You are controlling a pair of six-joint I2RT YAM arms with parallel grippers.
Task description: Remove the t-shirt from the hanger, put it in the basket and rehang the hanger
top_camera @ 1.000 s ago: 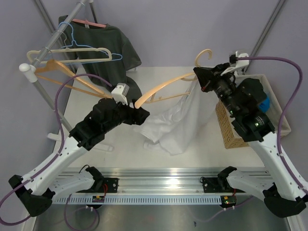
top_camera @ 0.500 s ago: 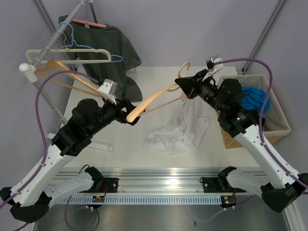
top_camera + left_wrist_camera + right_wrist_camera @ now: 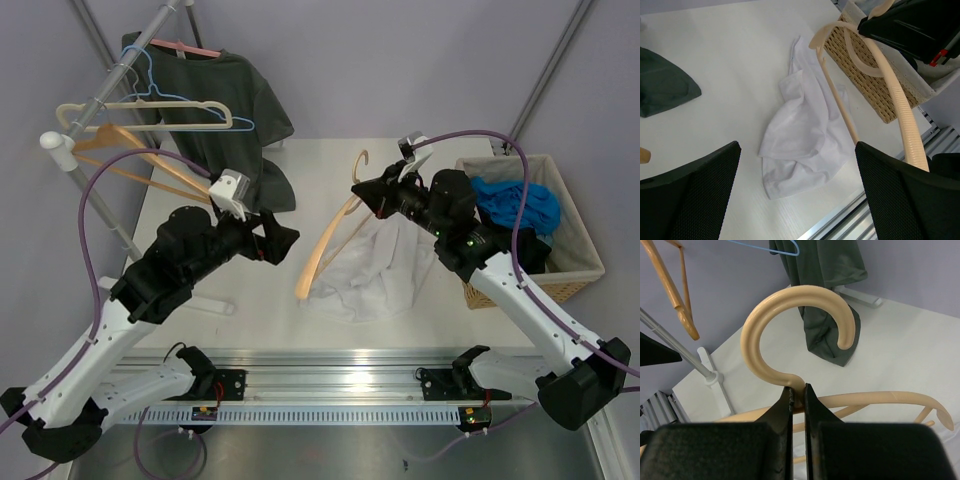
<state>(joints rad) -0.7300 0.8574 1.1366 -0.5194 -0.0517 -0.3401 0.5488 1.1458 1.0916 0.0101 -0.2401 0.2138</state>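
White crumpled cotton t-shirt (image 3: 368, 275): heaped on the pale worktop (image 3: 320, 165) between the two arms, just beside the woven wicker basket (image 3: 580, 275). Appears largely off the beige curved hanger (image 3: 325, 245). Possible snag at the hanger's far shoulder, hidden by cloth: cannot tell.

Right gripper (image 3: 362, 190): fingers (image 3: 785, 410) clamped on the hanger's neck, just under the hook. Hanger held tilted, long axis running from the right fingers down toward the near-left, bare free end low beside the shirt's left edge.

Left gripper (image 3: 293, 236): fingers (image 3: 695, 190) wide apart, holding nothing, poised up and to the left of the heap. Shirt straight ahead and below in the left wrist view.

Left arm judged nearer to the hanger's free end and the shirt's left edge; right arm directly over the heap.

Judged close to completion. Next move likely to call for lifting the hanger up and clear of the cloth. Risk: a caught fold dragging the shirt along.
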